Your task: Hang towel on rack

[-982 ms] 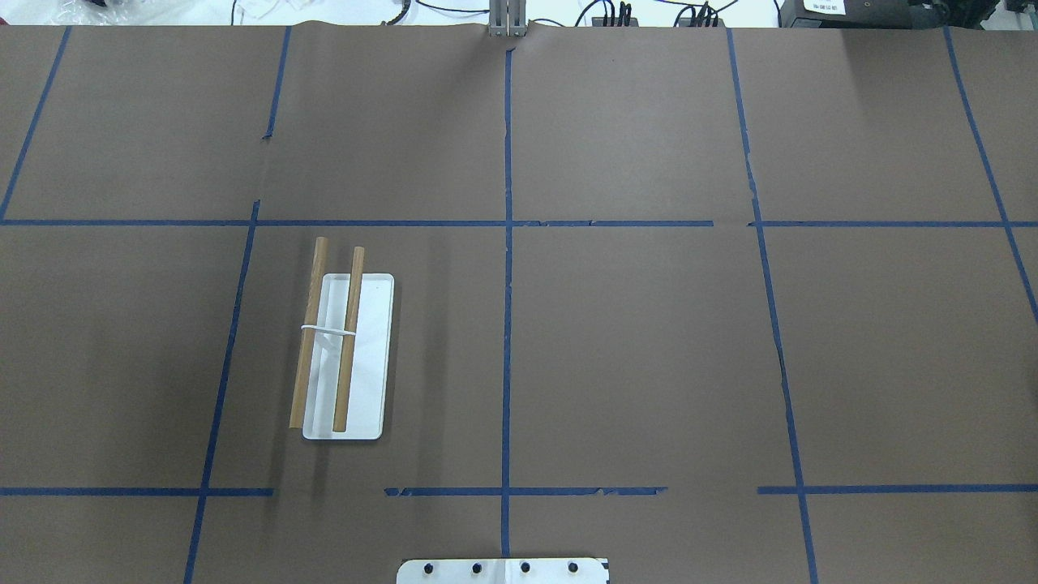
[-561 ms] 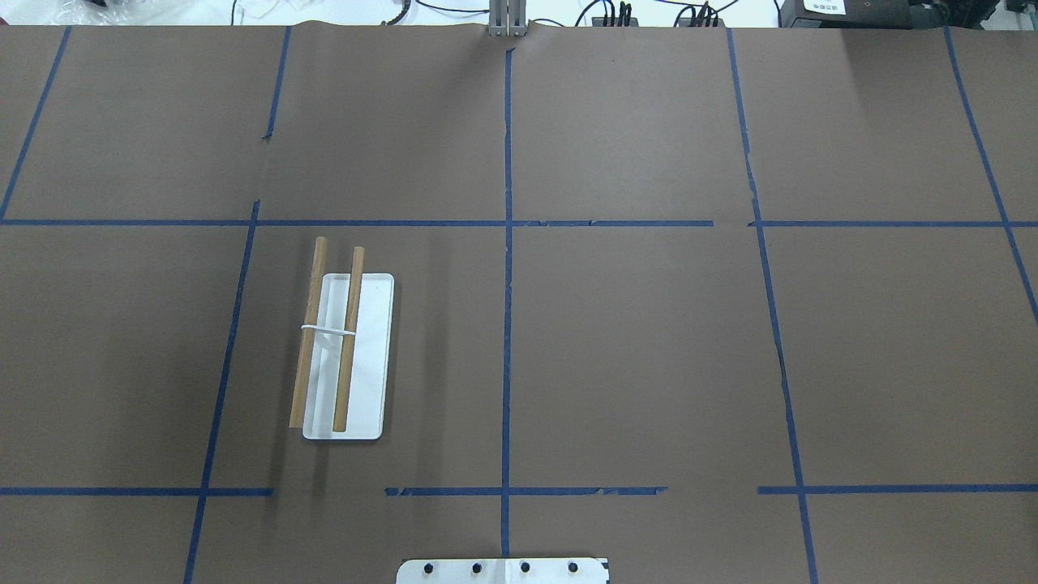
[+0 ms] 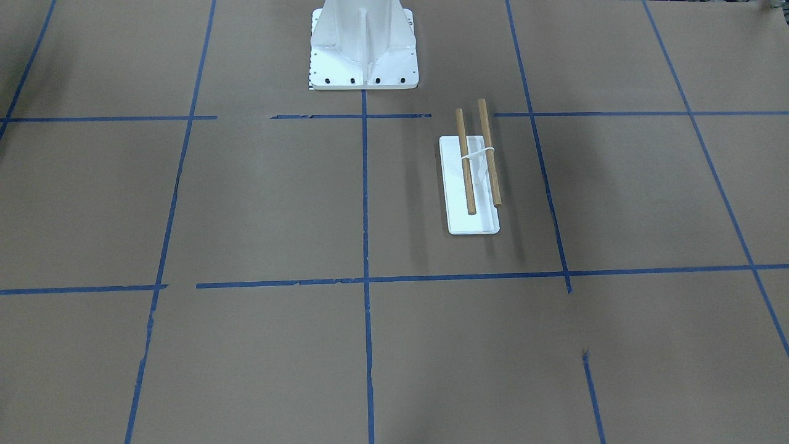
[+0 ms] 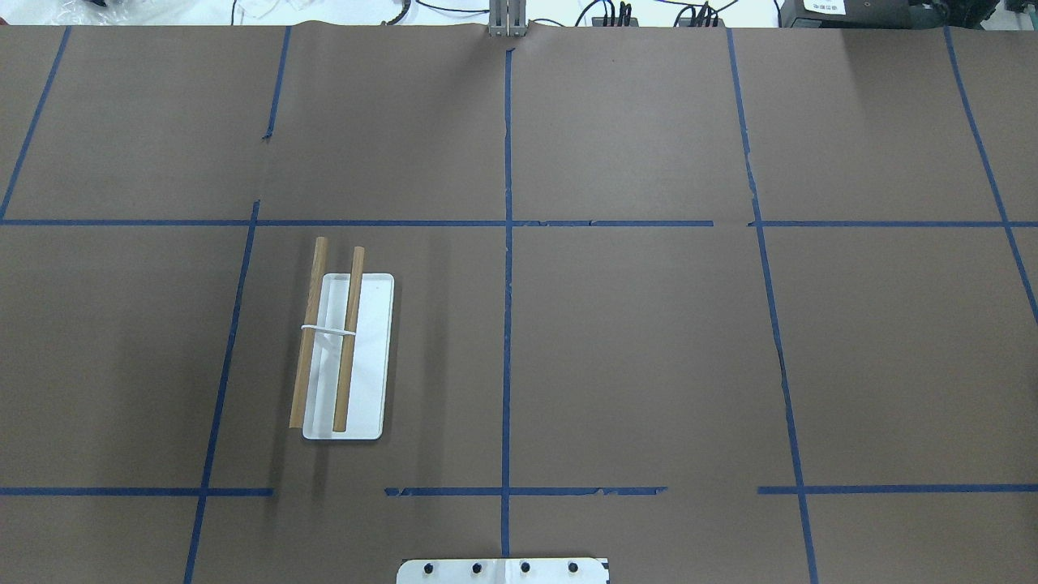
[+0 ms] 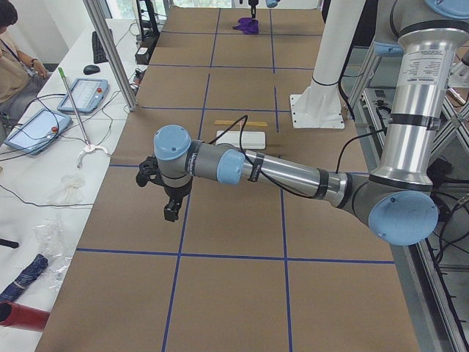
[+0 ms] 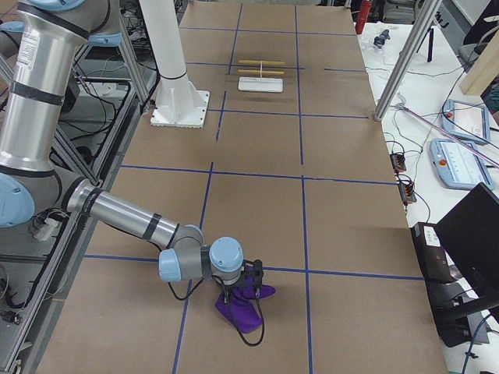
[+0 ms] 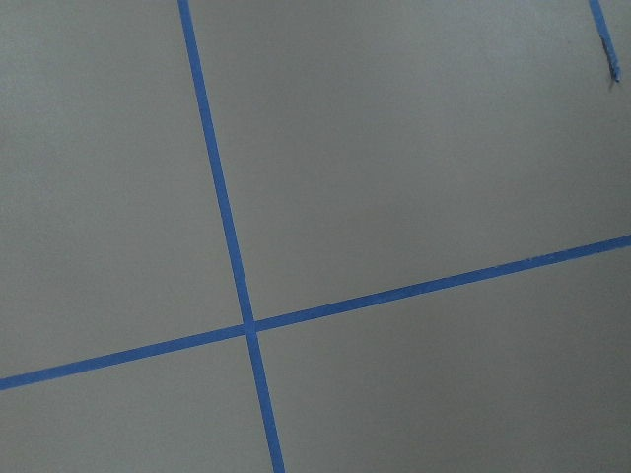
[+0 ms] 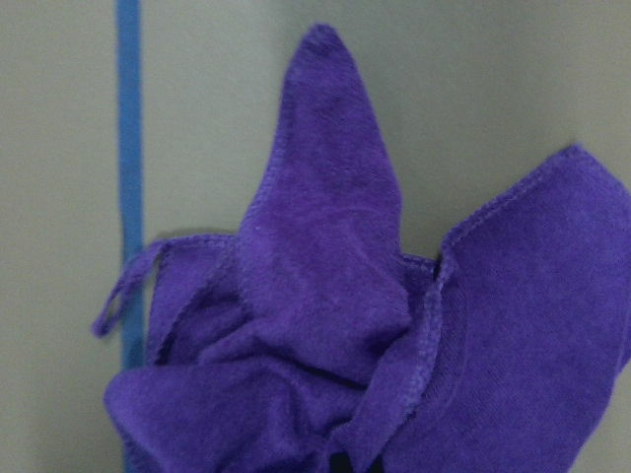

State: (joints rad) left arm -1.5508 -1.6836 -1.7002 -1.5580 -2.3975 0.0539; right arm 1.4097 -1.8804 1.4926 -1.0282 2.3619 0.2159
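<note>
The rack (image 4: 373,357) stands on the robot's left half of the table: a flat white base with two wooden dowel rods over it. It also shows in the front view (image 3: 478,222) and both side views (image 5: 245,138) (image 6: 261,85). The purple towel (image 6: 243,305) lies crumpled at the table's right end and fills the right wrist view (image 8: 335,325). My right gripper (image 6: 253,273) is right at the towel; it is nearly shut. My left gripper (image 5: 170,209) hangs over bare table near the left end; its state cannot be told.
The white bolted pedestal base (image 3: 362,49) stands at the robot's edge of the table, mid-width. Blue tape lines (image 7: 246,325) grid the brown paper. An operator (image 5: 11,59) and tablets (image 5: 77,94) are at a side bench beyond the far edge.
</note>
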